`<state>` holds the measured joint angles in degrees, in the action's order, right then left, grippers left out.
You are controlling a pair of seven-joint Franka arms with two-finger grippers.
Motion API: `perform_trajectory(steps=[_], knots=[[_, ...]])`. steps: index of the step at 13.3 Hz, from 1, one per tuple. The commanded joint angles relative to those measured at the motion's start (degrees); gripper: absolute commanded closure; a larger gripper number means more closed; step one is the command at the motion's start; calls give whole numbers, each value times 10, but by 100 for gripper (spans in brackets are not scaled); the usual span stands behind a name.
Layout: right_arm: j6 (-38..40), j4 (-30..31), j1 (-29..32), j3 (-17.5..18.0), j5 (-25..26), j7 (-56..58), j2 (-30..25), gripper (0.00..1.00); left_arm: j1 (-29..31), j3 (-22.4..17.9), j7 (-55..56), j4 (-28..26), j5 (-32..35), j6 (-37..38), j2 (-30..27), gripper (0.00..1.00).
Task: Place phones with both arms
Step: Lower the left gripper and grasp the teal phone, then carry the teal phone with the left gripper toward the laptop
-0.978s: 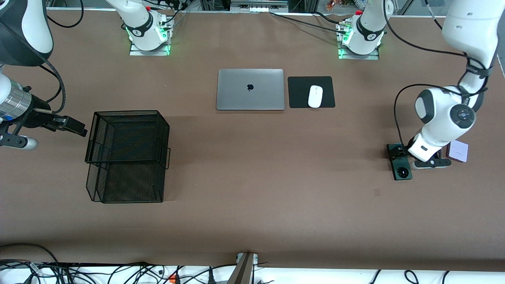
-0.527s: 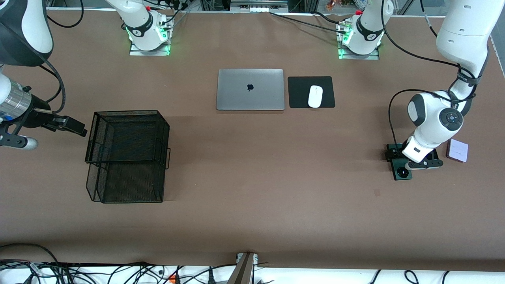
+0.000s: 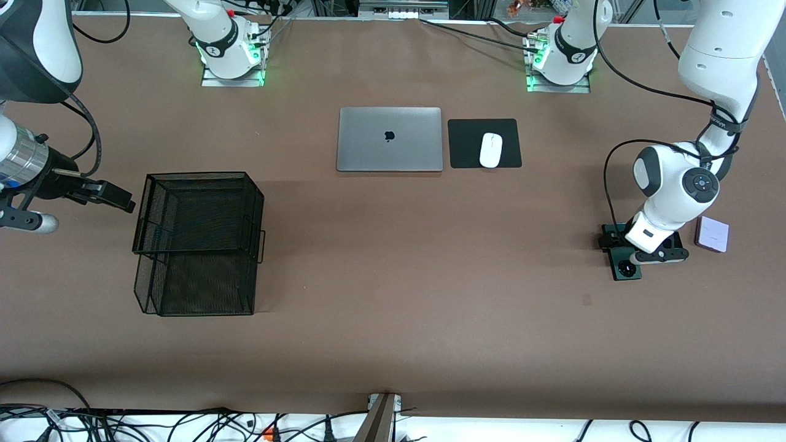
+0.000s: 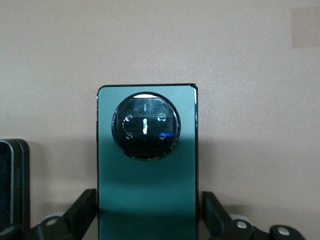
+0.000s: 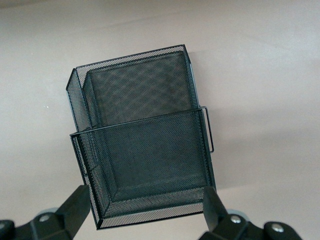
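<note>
The long dark-green phone lies flat on the table at the left arm's end, its round camera ring nearest the front camera. My left gripper is down over it. Its fingers straddle the phone's long edges, with a slim gap showing on one side. The black phone lies right beside the green one. The pale lilac-white phone lies farther toward the table's end. My right gripper waits open in the air, holding nothing.
A black wire-mesh basket stands at the right arm's end, next to the right gripper. A closed silver laptop and a white mouse on a black pad lie toward the robots' bases.
The left arm has lowered onto the green phone, and its fingers have drawn in toward the phone's edges. The right arm has not moved.
</note>
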<state>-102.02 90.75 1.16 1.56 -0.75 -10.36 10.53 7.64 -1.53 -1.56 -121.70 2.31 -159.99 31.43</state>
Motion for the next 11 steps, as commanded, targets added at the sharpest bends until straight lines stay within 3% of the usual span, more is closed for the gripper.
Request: perform_trajectory(steps=[1, 2, 3, 5, 6, 8, 11], knots=[[8, -4, 1, 0, 3, 1, -2, 0, 8, 5, 3, 6, 3, -13, 16, 81], [8, -4, 1, 0, 3, 1, -2, 0, 8, 6, 4, 8, 3, -12, 16, 95], [8, -5, 1, 0, 3, 1, -2, 0, 8, 6, 5, 8, 3, -11, 15, 100], [8, -4, 1, 0, 3, 1, -2, 0, 4, 8, 9, 29, 3, 5, 14, 100], [8, -4, 1, 0, 3, 1, -2, 0, 4, 14, 13, 55, 2, 49, 10, 100], [8, -4, 1, 0, 3, -1, -2, 0, 4, 36, 37, 124, -2, 148, 7, 100], [7, -5, -11, -9, 4, -3, 1, 0, -4, 81, 104, 175, -4, 192, 9, 100]])
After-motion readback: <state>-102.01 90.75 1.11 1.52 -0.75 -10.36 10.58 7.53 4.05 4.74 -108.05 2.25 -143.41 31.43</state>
